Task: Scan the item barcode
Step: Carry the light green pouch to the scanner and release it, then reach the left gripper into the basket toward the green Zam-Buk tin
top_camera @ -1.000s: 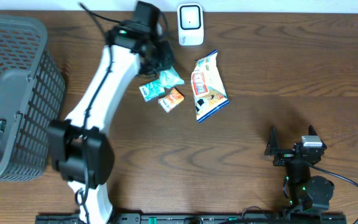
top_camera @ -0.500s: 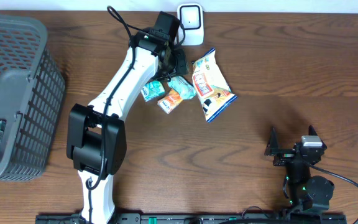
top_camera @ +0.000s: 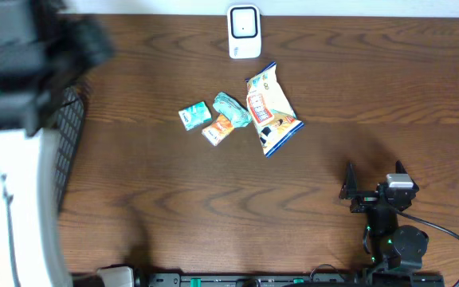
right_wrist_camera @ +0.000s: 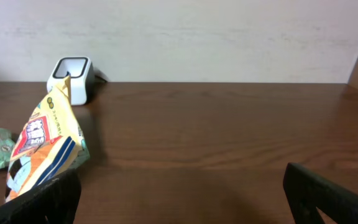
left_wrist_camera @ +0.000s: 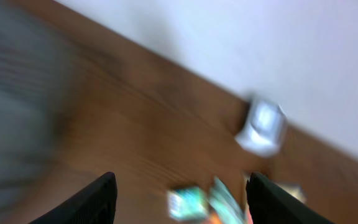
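Observation:
A yellow and orange snack bag lies mid-table, below the white scanner that stands at the back edge. Beside the bag lie a crumpled teal packet, a flat teal packet and an orange packet. My left arm is a blur at the far left, well away from them. In the blurred left wrist view my left gripper is open and empty, with the teal packets and scanner far ahead. My right gripper rests open at the front right; its view shows the bag and scanner.
A dark mesh basket stands at the left edge, mostly hidden behind my left arm. A pale wall runs behind the table's back edge. Bare wood separates the right gripper from the items.
My left gripper opened, left the crumpled teal packet beside the snack bag and swung fast from the scanner area to the far left. The right arm has not moved.

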You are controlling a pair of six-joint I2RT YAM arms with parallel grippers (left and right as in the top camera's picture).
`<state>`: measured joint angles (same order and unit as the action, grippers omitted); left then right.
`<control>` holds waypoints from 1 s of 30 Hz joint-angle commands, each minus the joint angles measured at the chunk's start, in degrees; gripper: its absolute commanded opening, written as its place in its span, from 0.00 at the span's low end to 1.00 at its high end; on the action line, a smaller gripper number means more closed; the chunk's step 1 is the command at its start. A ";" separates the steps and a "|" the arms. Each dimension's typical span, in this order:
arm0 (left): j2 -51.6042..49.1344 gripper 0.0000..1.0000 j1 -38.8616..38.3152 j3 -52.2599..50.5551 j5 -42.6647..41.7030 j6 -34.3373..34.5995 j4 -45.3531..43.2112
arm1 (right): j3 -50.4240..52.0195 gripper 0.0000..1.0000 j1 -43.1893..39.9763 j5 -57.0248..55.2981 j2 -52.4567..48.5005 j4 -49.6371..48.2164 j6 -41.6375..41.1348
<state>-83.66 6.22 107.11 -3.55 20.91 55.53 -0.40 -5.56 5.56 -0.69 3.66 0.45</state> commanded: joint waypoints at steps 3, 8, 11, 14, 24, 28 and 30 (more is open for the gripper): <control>3.19 0.67 16.11 -0.28 17.49 -0.74 8.57 | 0.09 0.99 -0.46 -0.04 0.31 0.26 -0.63; 0.57 0.76 30.82 -3.96 19.74 7.21 12.74 | 0.09 0.99 -0.46 -0.04 0.31 0.26 -0.61; -1.84 0.76 34.42 -5.31 19.71 11.39 12.85 | 0.09 0.99 -0.46 -0.04 0.31 0.26 -0.61; -6.16 0.78 36.44 -6.38 19.71 12.90 12.52 | 0.09 0.99 -0.46 -0.04 0.31 0.24 -0.63; -20.92 0.82 36.63 -6.43 19.76 12.85 5.11 | 0.09 0.99 -0.46 -0.04 0.31 0.24 -0.61; -26.47 0.82 36.63 -6.43 19.76 12.83 1.70 | 0.09 0.99 -0.46 -0.04 0.31 0.26 -0.61; -29.14 0.83 36.63 -6.45 19.76 12.81 0.83 | 0.09 0.99 -0.46 -0.04 0.31 0.24 -0.61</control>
<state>-109.51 42.65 100.73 15.35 33.23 57.10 -0.40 -5.56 5.56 -0.69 3.66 0.47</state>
